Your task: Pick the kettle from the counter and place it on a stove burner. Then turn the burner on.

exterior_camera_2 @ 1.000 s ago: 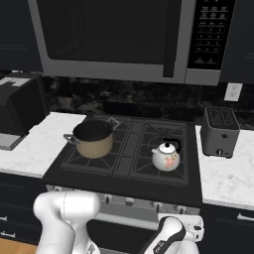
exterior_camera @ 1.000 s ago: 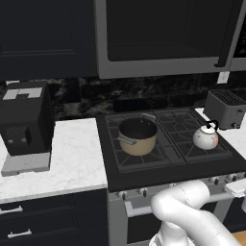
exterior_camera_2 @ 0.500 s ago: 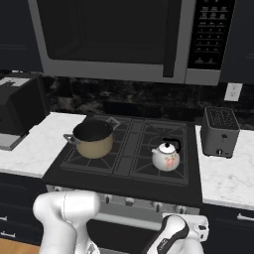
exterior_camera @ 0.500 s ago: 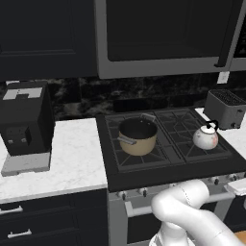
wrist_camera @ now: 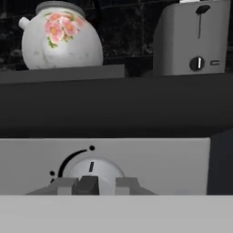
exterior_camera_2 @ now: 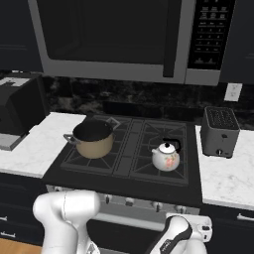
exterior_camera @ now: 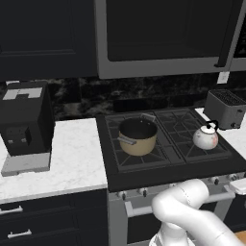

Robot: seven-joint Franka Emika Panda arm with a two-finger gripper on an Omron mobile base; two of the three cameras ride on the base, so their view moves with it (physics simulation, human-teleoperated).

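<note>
Directly ahead of the gripper [wrist_camera: 101, 185] sits a round silver knob [wrist_camera: 92, 172] on the range's front panel, its marker line near upright; finger tips flank the knob's lower edge, but whether they grip it I cannot tell. Up and left of the gripper, the kettle [wrist_camera: 61, 37] rests on the stove burner [exterior_camera_2: 166, 171]; toaster [wrist_camera: 191, 38] up and right on the counter [exterior_camera_2: 225, 178]; tan pot [exterior_camera_2: 93, 139] on the left grate.

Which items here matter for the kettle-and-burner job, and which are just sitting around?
Job:
kettle, on the front right burner
knob, straight ahead of the gripper

Bystanders:
pot
toaster
coffee machine
microwave
</note>
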